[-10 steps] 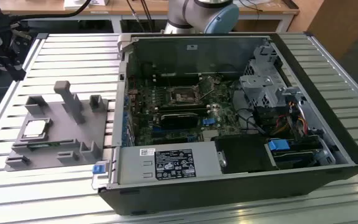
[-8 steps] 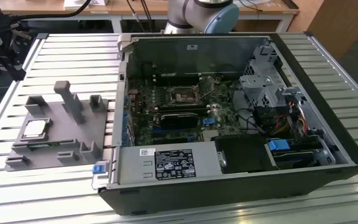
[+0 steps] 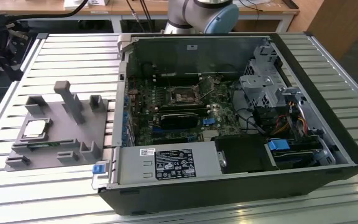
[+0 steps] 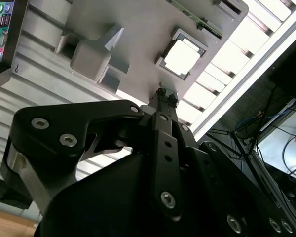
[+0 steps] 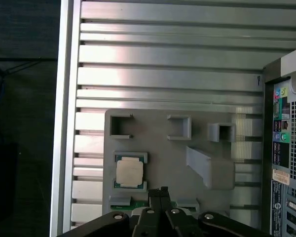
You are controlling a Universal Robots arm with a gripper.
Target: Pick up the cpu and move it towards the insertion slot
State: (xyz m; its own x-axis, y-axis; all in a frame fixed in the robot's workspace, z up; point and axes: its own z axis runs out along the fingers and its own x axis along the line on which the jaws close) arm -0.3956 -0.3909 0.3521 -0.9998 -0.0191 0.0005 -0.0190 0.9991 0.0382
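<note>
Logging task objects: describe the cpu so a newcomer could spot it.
On the exterior view's left of the open computer case, a grey fixture plate lies on the slatted table. The cpu sits in its square recess: flat, silvery-topped, square, unlike the narrow green memory stick alongside.

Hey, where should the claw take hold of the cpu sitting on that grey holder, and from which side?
Grip the cpu by two opposite thin edges, coming straight down from above: it lies flat, face up, in a recess of the grey holder, so only its rim offers a hold. The edges without raised lips look freer.
</note>
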